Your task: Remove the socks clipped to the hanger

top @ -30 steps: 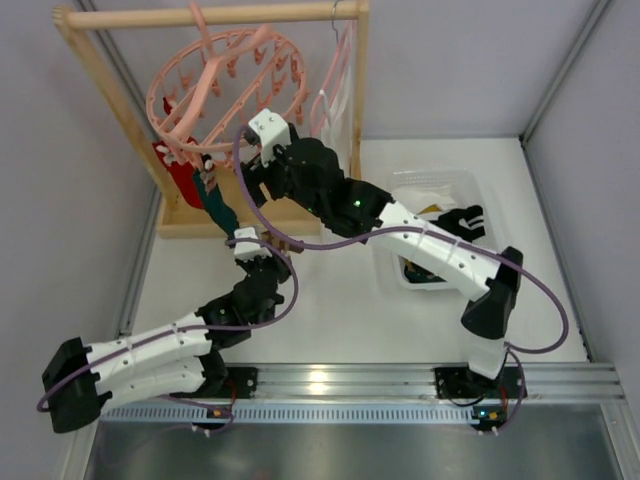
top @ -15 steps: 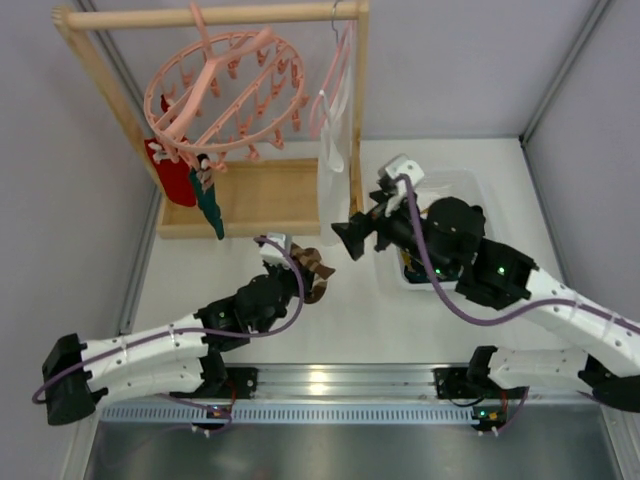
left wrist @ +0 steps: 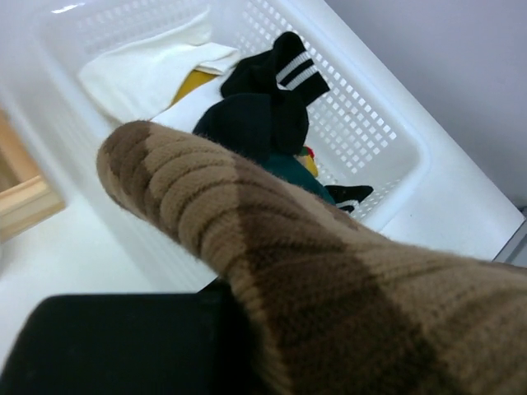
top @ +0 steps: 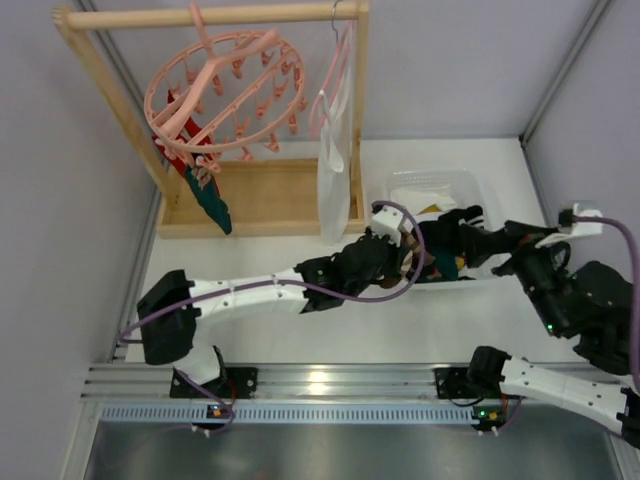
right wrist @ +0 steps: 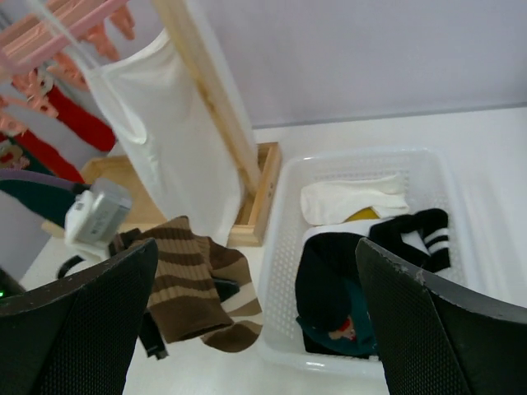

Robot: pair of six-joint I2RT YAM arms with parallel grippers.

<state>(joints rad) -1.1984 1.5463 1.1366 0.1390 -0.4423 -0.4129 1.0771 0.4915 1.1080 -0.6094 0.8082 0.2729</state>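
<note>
The round pink hanger [top: 225, 85] hangs from the wooden rail at the back left. A red sock [top: 172, 150] and a dark teal sock [top: 212, 205] stay clipped under its near left rim; both show again, the red sock [right wrist: 78, 119] and the teal sock [right wrist: 37, 206], in the right wrist view. My left gripper [top: 388, 256] is shut on a brown striped sock [left wrist: 329, 288], held by the left wall of the white basket [top: 455, 182]. The brown sock [right wrist: 185, 288] droops beside that wall. My right gripper [right wrist: 259, 329] stands open with nothing in it above the basket's right side.
The basket [right wrist: 280, 206] holds a black sock [right wrist: 329, 284], a white-striped black sock [right wrist: 420, 234] and a white one [right wrist: 354, 197]. A long white cloth [top: 333, 180] hangs on a slim pink hanger beside the wooden frame's right post [top: 357, 100]. Grey walls close both sides.
My left arm has swung right from below the hanger to the basket, carrying the brown sock. My right arm has drawn back from the hanger to the right, its jaws now wide.
</note>
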